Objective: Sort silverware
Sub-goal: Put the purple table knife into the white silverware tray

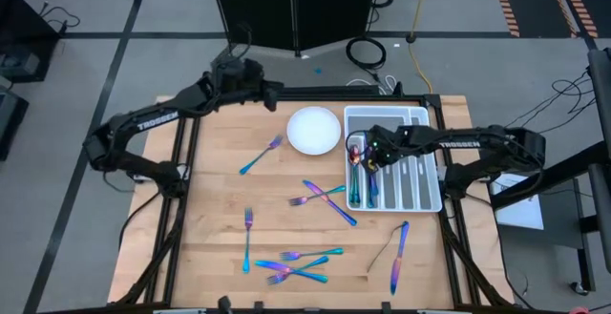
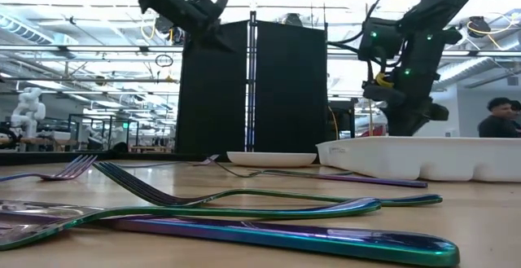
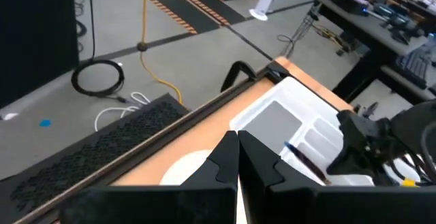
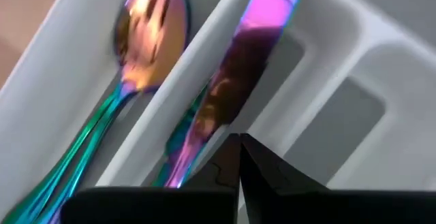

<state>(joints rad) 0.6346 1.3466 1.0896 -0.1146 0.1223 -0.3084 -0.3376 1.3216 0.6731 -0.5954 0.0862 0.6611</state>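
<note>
Right gripper (image 1: 374, 152) hangs low over the white cutlery tray (image 1: 427, 115) at the surface's right edge, above the tray's left compartments; its fingers are together, and a knife (image 4: 235, 81) lies in the slot just ahead of them, though whether they pinch it cannot be told. A spoon (image 4: 146, 30) rests in the neighbouring slot, bowl toward the tray's far end. Left gripper (image 3: 237, 161) moves high over the far edge of the surface (image 1: 220, 190), fingers closed on nothing, behind the round white plate (image 1: 313, 129).

Loose silverware is scattered on the wood: one fork (image 1: 260, 156) near the plate, a crossed cluster (image 1: 325, 199) mid-surface beside the tray's left wall, a lone fork (image 1: 247, 238) toward the left, a pile of forks (image 1: 298, 264) near the front edge, and a knife (image 1: 397, 255) near the front right corner. Bare wood lies open along the left side and between plate and middle cluster.
</note>
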